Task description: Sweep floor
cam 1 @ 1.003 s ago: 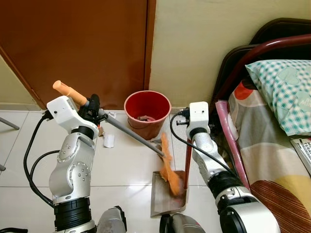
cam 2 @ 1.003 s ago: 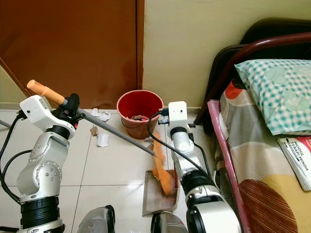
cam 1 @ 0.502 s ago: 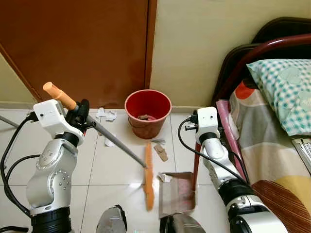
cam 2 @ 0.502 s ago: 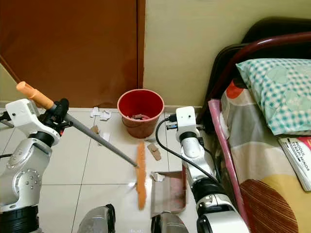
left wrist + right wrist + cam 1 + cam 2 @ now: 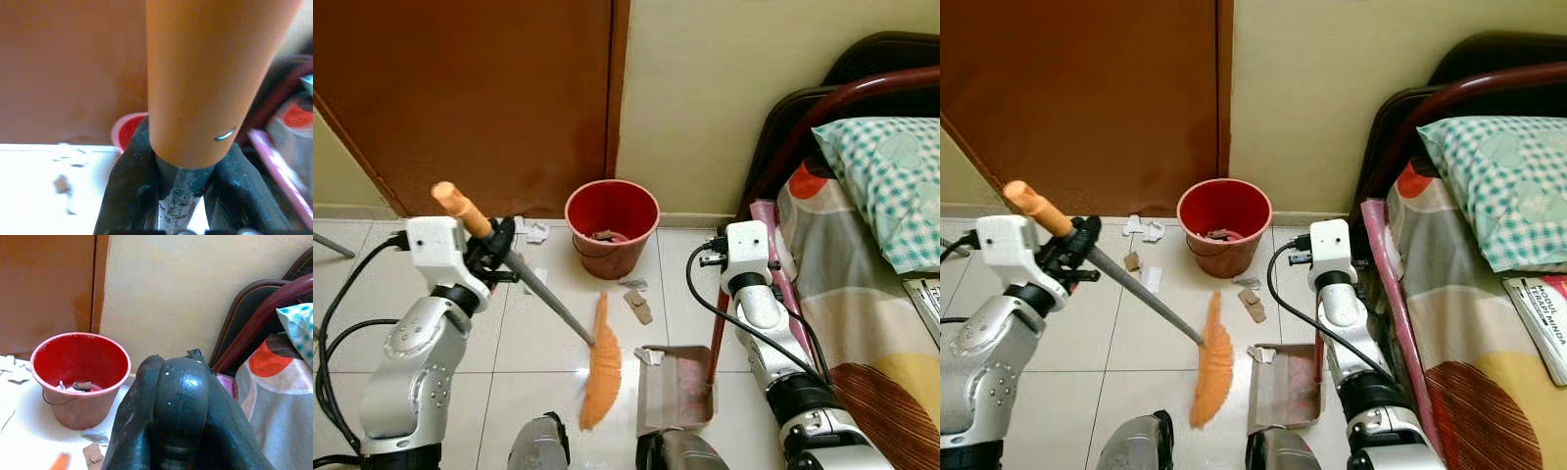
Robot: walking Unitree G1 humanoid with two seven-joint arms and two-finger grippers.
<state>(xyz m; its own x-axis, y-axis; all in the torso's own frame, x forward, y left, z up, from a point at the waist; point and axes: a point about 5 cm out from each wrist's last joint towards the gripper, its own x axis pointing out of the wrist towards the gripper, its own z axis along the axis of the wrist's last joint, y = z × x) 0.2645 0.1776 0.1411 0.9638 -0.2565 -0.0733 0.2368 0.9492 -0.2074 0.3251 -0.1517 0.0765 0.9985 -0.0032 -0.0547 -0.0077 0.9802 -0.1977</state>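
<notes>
The long grey-handled broom with orange bristles [image 5: 599, 377] slants across the white tile floor [image 5: 548, 333], left gripper [image 5: 501, 243] clamped on its shaft, bristles left of the brown metal dustpan [image 5: 674, 390]. The right gripper [image 5: 183, 401] seemingly grips the dustpan's upright handle, steadying it to catch the paper scraps [image 5: 636, 305].

The two eye views look forward and down from the robot's head onto the tiled floor [image 5: 558, 323], facing a brown door [image 5: 470, 98] and a cream wall [image 5: 705, 88], with a bed [image 5: 871, 264] along the floor's right edge. Both share the red bucket [image 5: 1224, 225] by the wall's foot, the right eye view slightly offset.

The left wrist view sits very close behind the broom handle [image 5: 205, 78], looking along it toward the door and the blurred bucket.

The right wrist view looks over its own black fingers [image 5: 181, 421] from well above the floor, facing the same bucket [image 5: 78, 377], wall and bed end.
</notes>
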